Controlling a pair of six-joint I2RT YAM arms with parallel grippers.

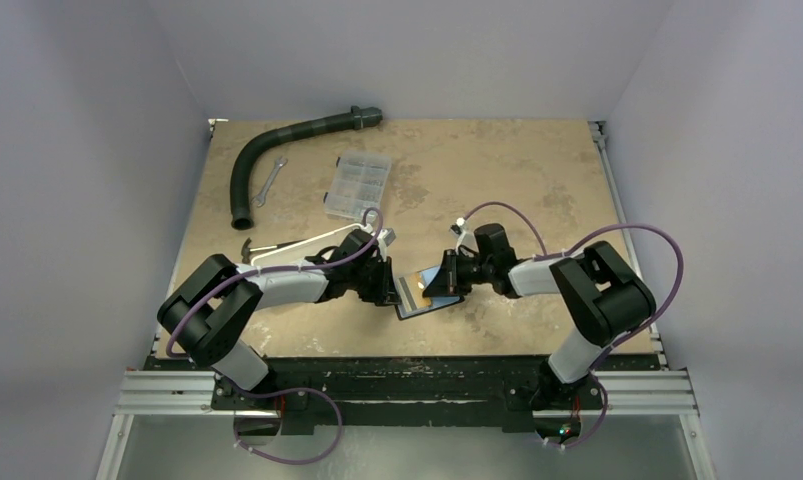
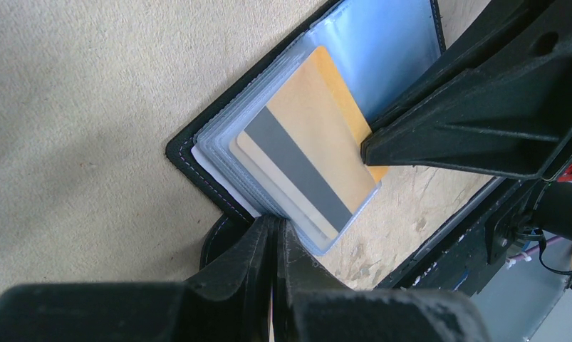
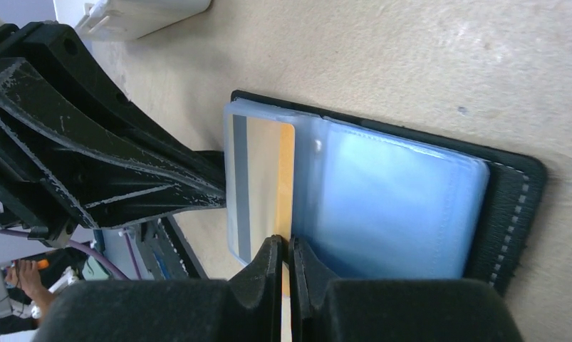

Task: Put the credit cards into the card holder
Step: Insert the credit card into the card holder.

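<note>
The black card holder [image 1: 417, 305] lies open on the table between my two grippers, its bluish clear sleeves [image 3: 397, 206] showing. An orange-yellow credit card [image 2: 318, 107] with a grey stripe lies partly inside a clear sleeve on the stack. My left gripper [image 2: 276, 224] is shut on the edge of the holder's sleeve stack [image 2: 219, 153] at the holder's left side. My right gripper [image 3: 286, 246] is shut on the edge of the orange-yellow card [image 3: 265, 171]. In the top view the left gripper [image 1: 389, 290] and right gripper [image 1: 455, 275] face each other across the holder. No other cards show.
A black corrugated hose [image 1: 277, 150], a wrench [image 1: 270, 183] and a clear compartment box [image 1: 357, 185] lie at the back left. A white cable runs along the left arm, with a small tool [image 1: 252, 247] beside it.
</note>
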